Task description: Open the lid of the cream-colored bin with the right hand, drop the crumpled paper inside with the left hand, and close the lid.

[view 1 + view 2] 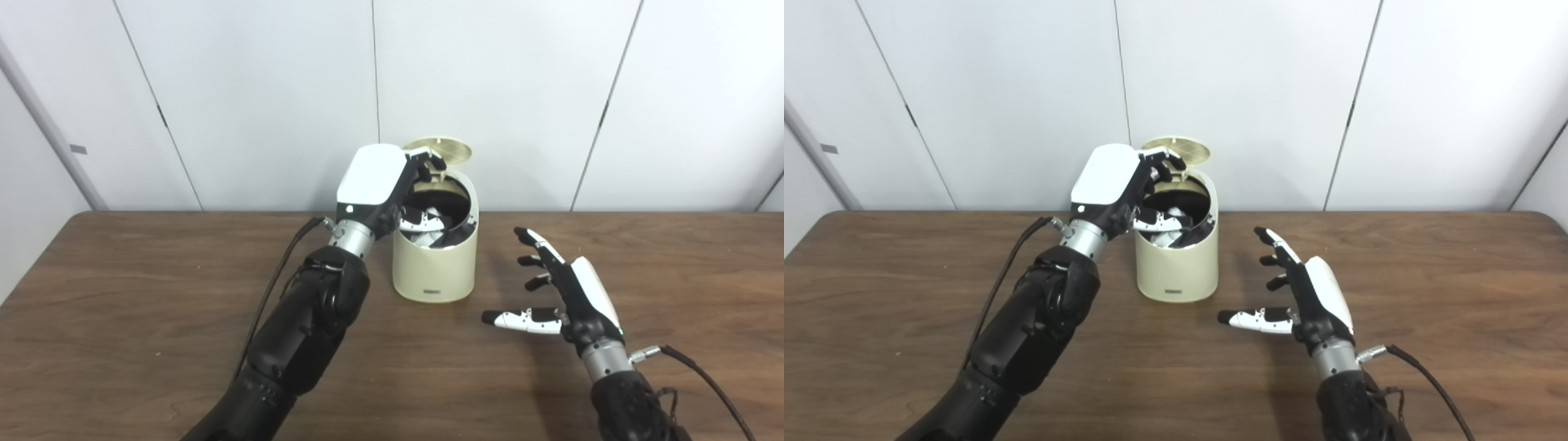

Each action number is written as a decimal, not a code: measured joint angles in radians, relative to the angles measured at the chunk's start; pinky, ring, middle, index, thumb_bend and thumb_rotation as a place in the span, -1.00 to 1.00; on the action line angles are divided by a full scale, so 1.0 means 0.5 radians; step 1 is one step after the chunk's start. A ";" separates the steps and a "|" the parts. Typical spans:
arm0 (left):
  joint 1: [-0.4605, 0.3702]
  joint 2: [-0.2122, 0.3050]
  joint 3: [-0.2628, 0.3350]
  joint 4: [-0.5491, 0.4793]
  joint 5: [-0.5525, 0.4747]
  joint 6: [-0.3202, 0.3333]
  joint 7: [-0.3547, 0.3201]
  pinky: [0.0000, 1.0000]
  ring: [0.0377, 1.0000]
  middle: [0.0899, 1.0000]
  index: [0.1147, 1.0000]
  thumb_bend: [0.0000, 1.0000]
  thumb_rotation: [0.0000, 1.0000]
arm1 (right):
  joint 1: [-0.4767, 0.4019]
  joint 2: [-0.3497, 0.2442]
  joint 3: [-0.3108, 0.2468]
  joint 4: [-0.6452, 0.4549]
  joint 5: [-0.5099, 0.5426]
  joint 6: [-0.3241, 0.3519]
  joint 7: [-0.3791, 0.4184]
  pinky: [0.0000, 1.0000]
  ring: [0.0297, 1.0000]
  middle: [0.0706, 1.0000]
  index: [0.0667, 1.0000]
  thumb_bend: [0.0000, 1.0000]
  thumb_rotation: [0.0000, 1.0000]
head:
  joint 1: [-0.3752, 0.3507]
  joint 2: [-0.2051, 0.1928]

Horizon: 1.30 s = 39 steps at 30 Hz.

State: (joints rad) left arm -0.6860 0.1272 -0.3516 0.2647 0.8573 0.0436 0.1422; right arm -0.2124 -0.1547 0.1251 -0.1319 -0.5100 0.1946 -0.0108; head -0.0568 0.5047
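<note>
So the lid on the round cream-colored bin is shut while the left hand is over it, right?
Not quite. Both eye views show the lid standing open behind the round cream-colored bin, with the left hand over its opening.

Bin mouth blocked.
Your left hand (pixel 380 187) fills the bin (pixel 436 269) opening under the raised lid (pixel 440 150); counter (pixel 122 318) beside it lies free.

smooth cream plastic bin (pixel 435 269), matt wood-grain table (pixel 153 318)
</note>
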 measured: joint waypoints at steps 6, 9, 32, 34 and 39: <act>0.001 0.000 0.002 -0.004 -0.009 0.000 0.000 0.39 0.43 0.46 0.51 0.76 -0.63 | 0.000 0.000 0.001 -0.003 0.000 0.001 0.001 0.16 0.54 0.79 0.78 0.60 -0.54 | 0.000 0.006; 0.003 0.000 0.002 -0.005 -0.009 0.000 0.001 0.32 0.38 0.42 0.44 0.73 -0.68 | 0.001 0.001 0.001 -0.003 -0.004 0.001 0.001 0.16 0.56 0.79 0.78 0.60 -0.54 | -0.006 0.006; 0.746 -0.143 0.514 -0.448 -0.839 -0.310 0.117 -0.14 0.03 0.12 -0.14 0.00 -0.91 | -0.210 -0.074 -0.050 0.049 0.009 -0.091 -0.089 0.29 0.54 0.69 0.68 0.41 -0.41 | -0.043 -0.089; 0.801 -0.143 0.548 -0.448 -0.857 -0.333 0.129 -0.13 0.04 0.13 -0.14 0.00 -0.91 | -0.262 -0.095 -0.029 0.049 -0.017 -0.091 -0.069 0.29 0.53 0.69 0.68 0.41 -0.43 | -0.043 -0.101; 0.886 -0.162 0.603 -0.446 -0.942 -0.355 0.152 -0.07 0.11 0.19 -0.14 0.01 -0.91 | -0.355 -0.139 0.011 0.047 -0.042 -0.087 0.007 0.32 0.62 0.75 0.72 0.40 -0.30 | -0.049 -0.147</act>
State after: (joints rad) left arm -0.2431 0.0461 -0.0503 0.0416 0.3862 -0.1337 0.2185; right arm -0.3898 -0.2243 0.1307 -0.1086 -0.5309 0.1512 -0.0076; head -0.0813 0.4311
